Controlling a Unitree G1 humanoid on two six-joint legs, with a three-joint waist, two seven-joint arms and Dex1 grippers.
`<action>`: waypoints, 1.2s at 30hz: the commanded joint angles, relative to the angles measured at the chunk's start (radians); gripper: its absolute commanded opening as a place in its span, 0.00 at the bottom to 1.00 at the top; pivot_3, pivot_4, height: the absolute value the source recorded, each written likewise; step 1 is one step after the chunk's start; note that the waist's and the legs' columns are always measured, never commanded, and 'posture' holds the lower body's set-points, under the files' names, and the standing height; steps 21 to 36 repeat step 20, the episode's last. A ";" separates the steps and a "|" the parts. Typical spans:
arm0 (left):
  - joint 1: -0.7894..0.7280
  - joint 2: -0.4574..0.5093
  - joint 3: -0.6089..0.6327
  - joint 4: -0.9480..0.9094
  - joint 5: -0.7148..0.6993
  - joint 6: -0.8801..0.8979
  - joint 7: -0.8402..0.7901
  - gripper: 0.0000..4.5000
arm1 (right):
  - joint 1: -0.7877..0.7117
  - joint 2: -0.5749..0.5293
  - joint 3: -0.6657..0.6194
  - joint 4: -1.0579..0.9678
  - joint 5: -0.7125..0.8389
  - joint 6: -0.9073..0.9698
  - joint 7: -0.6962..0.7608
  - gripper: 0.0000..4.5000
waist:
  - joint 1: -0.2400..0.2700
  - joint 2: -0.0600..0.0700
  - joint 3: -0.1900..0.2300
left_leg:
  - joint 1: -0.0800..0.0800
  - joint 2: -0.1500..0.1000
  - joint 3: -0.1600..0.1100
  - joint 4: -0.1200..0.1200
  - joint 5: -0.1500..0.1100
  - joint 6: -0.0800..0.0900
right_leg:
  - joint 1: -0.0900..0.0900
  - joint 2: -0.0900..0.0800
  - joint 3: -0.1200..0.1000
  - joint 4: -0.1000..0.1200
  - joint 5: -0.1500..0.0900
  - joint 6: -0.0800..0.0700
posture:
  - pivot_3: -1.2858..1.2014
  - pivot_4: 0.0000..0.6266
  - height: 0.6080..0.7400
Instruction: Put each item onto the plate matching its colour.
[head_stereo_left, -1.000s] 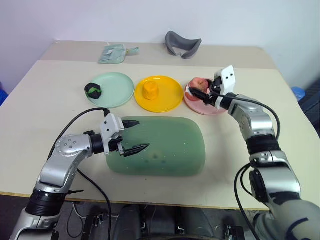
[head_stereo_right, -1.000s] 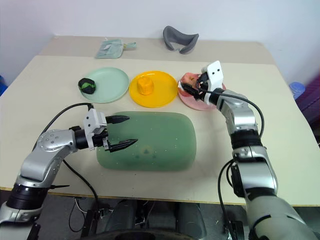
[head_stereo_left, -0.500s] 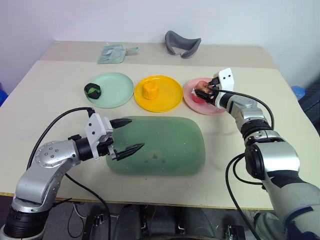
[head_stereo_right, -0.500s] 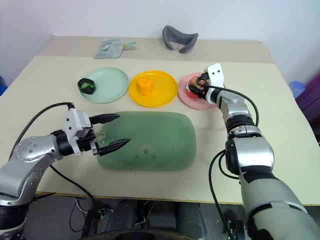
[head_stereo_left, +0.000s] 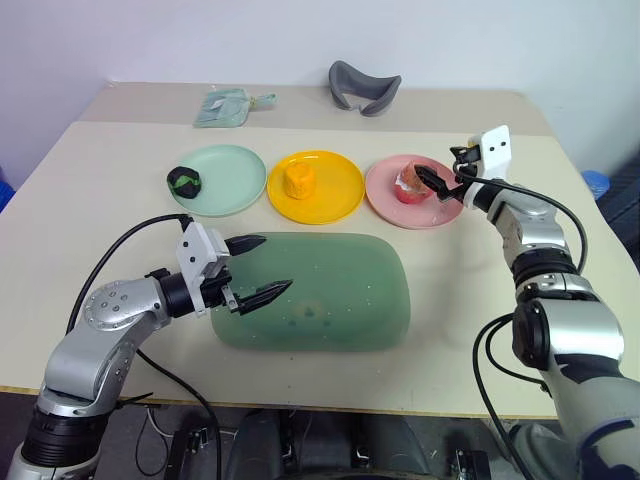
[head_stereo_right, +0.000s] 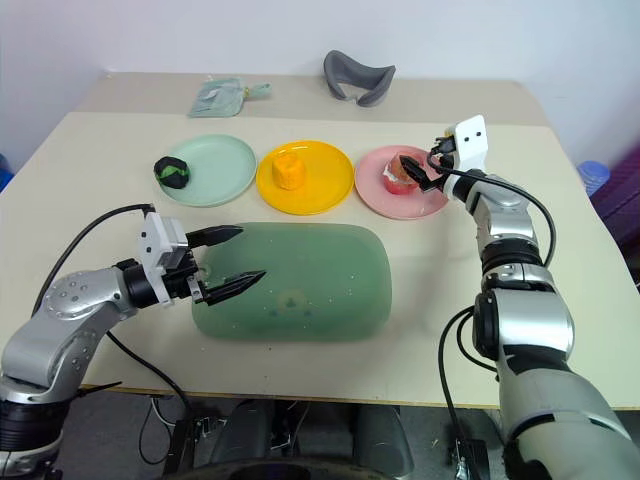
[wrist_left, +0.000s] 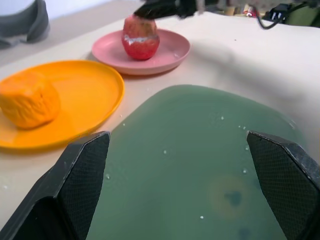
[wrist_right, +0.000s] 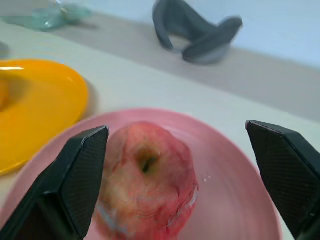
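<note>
So the beige table (head_stereo_left: 90, 200) carries everything, biggest thing on it being the translucent green mat (head_stereo_left: 320, 295) sitting at 6 o'clock from the plate row. Behind it are three plates side by side: mint green plate (head_stereo_left: 222, 180) at 10 o'clock from the mat, yellow plate (head_stereo_left: 330, 195) at 12, pink plate (head_stereo_left: 425, 205) at 2. Each one's got its match on it: the green-and-black lump (head_stereo_left: 185, 181) sits right at the green plate's 9 o'clock rim, hard to tell what food it's meant to be; the orange-yellow chunk (head_stereo_left: 299, 181) is near the yellow plate's middle; the red-pink apple (head_stereo_left: 409, 185) stands upright on the pink plate, stem dimple showing in the right wrist view. The right gripper (head_stereo_left: 440, 178) hovers at the apple's 3 o'clock, fingers spread wide, nothing in them, clear of the apple. The left gripper (head_stereo_left: 255, 270) hangs over the mat's 9 o'clock edge, jaws wide and empty too. Way back at 12 there's a grey curved thing (head_stereo_left: 365, 88) and a crumpled pale green packet (head_stereo_left: 228, 106), can't really make out what either is.
</note>
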 joint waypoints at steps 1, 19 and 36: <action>0.008 -0.011 -0.006 0.021 0.032 -0.039 0.019 1.00 | 0.169 -0.031 -0.027 -0.351 0.094 0.114 0.090 0.99 | 0.004 0.000 0.000 | 0.000 0.000 0.000 0.000 0.000 0.000 | 0.000 0.000 0.000 0.000 0.000 0.000 | 0.52 0.24 1.00; 0.073 -0.029 -0.004 0.146 0.086 -0.215 -0.036 1.00 | 1.001 -0.061 -0.241 -1.151 0.252 0.319 -0.018 0.99 | 0.007 0.001 0.000 | 0.001 -0.001 -0.001 0.000 0.000 0.000 | 0.002 -0.001 0.000 -0.001 0.000 0.000 | 0.52 0.24 1.00; 0.073 -0.025 -0.008 0.140 0.078 -0.201 -0.044 1.00 | 1.011 -0.060 -0.244 -1.156 0.254 0.319 -0.019 0.99 | 0.007 0.001 0.000 | 0.001 -0.001 -0.001 0.000 0.000 0.000 | 0.002 -0.001 0.000 0.000 0.000 0.000 | 0.52 0.24 1.00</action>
